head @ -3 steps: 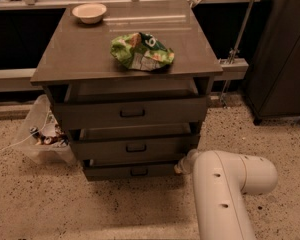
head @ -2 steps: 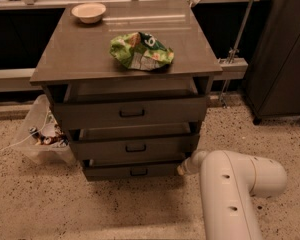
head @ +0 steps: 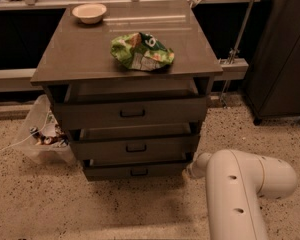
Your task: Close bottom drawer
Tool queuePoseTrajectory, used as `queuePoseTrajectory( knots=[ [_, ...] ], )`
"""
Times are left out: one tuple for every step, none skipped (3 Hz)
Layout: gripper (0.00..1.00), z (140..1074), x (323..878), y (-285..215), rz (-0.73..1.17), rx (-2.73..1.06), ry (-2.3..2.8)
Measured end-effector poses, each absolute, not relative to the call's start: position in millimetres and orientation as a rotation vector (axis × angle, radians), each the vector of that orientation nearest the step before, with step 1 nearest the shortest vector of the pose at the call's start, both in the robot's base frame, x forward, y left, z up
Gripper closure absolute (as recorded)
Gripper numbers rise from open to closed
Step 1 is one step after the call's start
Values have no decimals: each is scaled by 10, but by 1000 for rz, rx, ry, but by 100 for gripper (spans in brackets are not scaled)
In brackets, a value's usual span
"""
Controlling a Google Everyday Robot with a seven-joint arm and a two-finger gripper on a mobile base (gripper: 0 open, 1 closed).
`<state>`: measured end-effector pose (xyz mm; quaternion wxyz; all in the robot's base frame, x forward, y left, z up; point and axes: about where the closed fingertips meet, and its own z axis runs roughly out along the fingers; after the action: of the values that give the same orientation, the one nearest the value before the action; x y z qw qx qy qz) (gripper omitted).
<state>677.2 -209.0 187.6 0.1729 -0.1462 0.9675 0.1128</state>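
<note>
Filling the lower right corner, the robot's white arm [head: 242,194] bends leftward over the speckled floor [head: 115,209]. Its narrow end, the gripper [head: 194,168], sits low at the right front corner of the drawer unit. Too little of it shows to tell whether it is clenched or released.

Just left of the gripper, and at its height, lies the bottom drawer [head: 110,172], the lowest of the three, close above the floor. Its long axis runs left to right and its shallow grey-brown front faces the camera, with a small dark handle [head: 138,172] at the middle. The right end of that front is beside the gripper; whether they touch cannot be told. A thin pale strip shows along the top edge of the front.

Above it come the middle drawer [head: 105,149] and then the top drawer [head: 90,115], both taller-fronted. To the left of the unit a clear plastic bin [head: 35,129] of odds and ends stands on the floor.

On the grey-brown tabletop [head: 75,59] a crumpled green chip bag [head: 142,51] lies near the middle, with a pale bowl [head: 89,12] at the far left corner. A dark cabinet [head: 285,49] stands to the right.
</note>
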Motion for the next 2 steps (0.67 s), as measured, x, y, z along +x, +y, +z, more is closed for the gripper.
queuePoseTrajectory(
  knots=[
    [81, 1876, 6771, -2090, 320, -415, 2744],
    [58, 1876, 6771, -2089, 320, -415, 2745]
  ],
)
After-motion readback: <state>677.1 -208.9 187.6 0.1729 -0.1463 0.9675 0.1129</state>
